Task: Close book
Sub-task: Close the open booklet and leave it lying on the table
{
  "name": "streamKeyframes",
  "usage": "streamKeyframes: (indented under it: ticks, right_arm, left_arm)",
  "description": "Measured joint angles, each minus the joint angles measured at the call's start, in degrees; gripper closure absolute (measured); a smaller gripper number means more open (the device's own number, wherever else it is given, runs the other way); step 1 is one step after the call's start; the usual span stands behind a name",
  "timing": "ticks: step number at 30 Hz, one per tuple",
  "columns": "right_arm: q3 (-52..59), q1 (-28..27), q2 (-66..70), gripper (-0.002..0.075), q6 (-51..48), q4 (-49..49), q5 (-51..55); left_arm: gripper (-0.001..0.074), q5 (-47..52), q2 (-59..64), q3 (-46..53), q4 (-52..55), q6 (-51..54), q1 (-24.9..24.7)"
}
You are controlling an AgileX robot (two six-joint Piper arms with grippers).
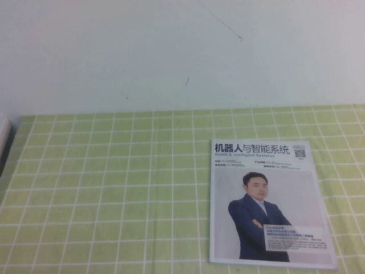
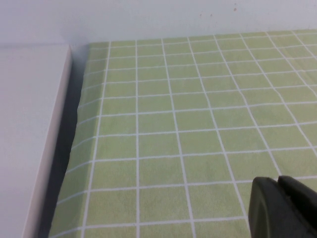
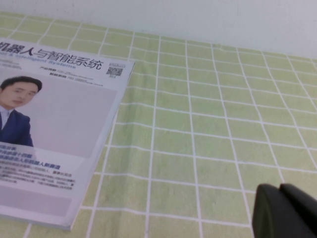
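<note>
Both end effectors are empty. The left end effector (image 2: 278, 184) and the right end effector (image 3: 280, 187) each show only a dark tip in their own wrist view, with the fingers apparently pressed together and gripping nothing. Neither touches the book (image 1: 268, 205).

The book lies flat on the green checked cloth (image 1: 114, 188) covering the table, on the robot's right side. Its front cover faces up, so it looks already closed, and the task seems done as things lie.

The risk now is needless contact. In the right wrist view, the book (image 3: 54, 124) sits near the right end effector, though apart from it. A low sweep from that side could catch the cover's free corner and flip it open. It could also push the book along the cloth (which may bunch rather than let it slide).

Neither arm appears in the high view, so both seem drawn back toward the robot's side. Each wrist camera looks forward and down across the cloth from low over the table. The left arm is over the table's left margin, beside a white panel (image 2: 29, 139).
</note>
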Motion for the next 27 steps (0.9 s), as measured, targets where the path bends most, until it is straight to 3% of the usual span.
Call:
streamKeyframes:
  ticks: [27]
  right_arm:
    - [0.00,0.00,0.00,0.0729,0.00,1.10,-0.13]
  left_arm:
    - [0.0738,0.00,0.00,0.00,0.00,0.00,0.80]
